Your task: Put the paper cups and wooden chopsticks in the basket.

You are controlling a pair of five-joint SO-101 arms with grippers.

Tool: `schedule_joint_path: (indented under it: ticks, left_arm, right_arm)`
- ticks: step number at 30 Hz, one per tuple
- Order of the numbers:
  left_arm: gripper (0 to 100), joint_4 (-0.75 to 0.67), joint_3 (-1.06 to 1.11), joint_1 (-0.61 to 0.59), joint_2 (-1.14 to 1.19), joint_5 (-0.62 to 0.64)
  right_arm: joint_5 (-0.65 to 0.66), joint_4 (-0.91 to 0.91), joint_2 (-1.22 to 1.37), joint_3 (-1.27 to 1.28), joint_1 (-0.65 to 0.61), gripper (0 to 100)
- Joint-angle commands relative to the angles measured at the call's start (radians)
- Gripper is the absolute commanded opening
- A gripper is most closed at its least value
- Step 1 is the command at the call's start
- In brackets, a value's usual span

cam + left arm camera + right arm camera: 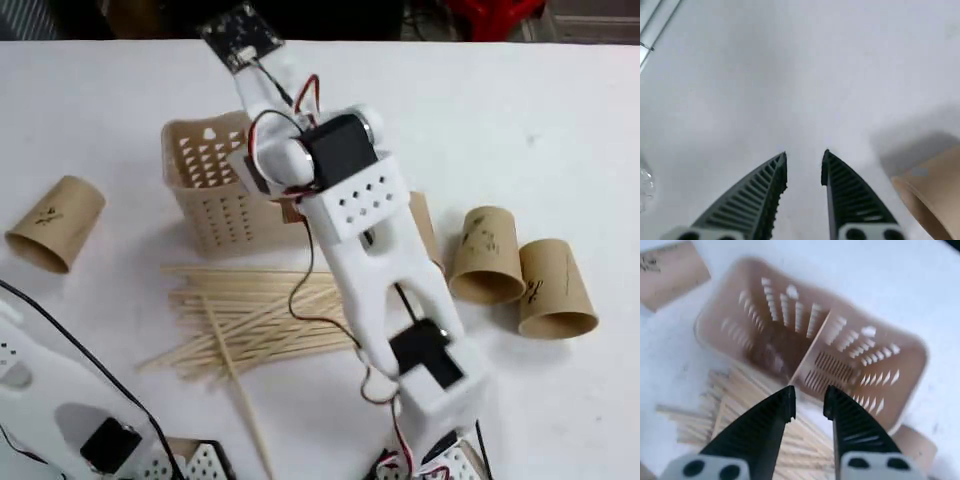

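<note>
Right pincer point(809, 400) hangs slightly parted, gripping nothing, over the near rim of the basket point(865, 355). It is above the wooden chopsticks point(715, 407), which are heaped on the worktop point(560, 120) just beside the basket. Paper cups point(487, 255) lie on their sides nearby. Left pincer point(804, 162), likewise slightly parted and holding nothing, hovers over the worktop near one cup point(932, 200).

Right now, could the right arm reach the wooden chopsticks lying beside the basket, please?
Probably yes. The right gripper hangs open and empty over the rim of the basket, and the chopsticks lie uncovered on the table just beside it.
</note>
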Motion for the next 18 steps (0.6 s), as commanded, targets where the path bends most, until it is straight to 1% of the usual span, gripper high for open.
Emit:
schedule_joint_path:
  ticks: [1, 5, 9, 13, 16, 18]
  left_arm:
    - [13, 0.028, -0.130, 0.019, -0.096, -0.029]
    - [13, 0.028, -0.117, 0.013, -0.104, -0.031]
    - [13, 0.029, -0.025, -0.001, -0.160, -0.032]
    - [13, 0.029, 0.176, 0.013, -0.283, -0.089]
    - [14, 0.028, 0.397, 0.039, -0.381, -0.130]
    - [17, 0.020, 0.562, 0.067, -0.423, -0.160]
  right_arm:
    - [0.009, 0.005, -0.176, 0.130, -0.002, 11.3]
    - [0.025, 0.005, -0.285, 0.250, 0.008, 11.3]
    - [0.069, 0.005, -0.384, 0.328, 0.045, 11.3]
    - [0.101, 0.005, -0.498, 0.437, 0.073, 11.2]
    - [0.141, 0.005, -0.558, 0.563, 0.099, 11.2]
    - [0.175, 0.004, -0.588, 0.660, 0.134, 11.2]
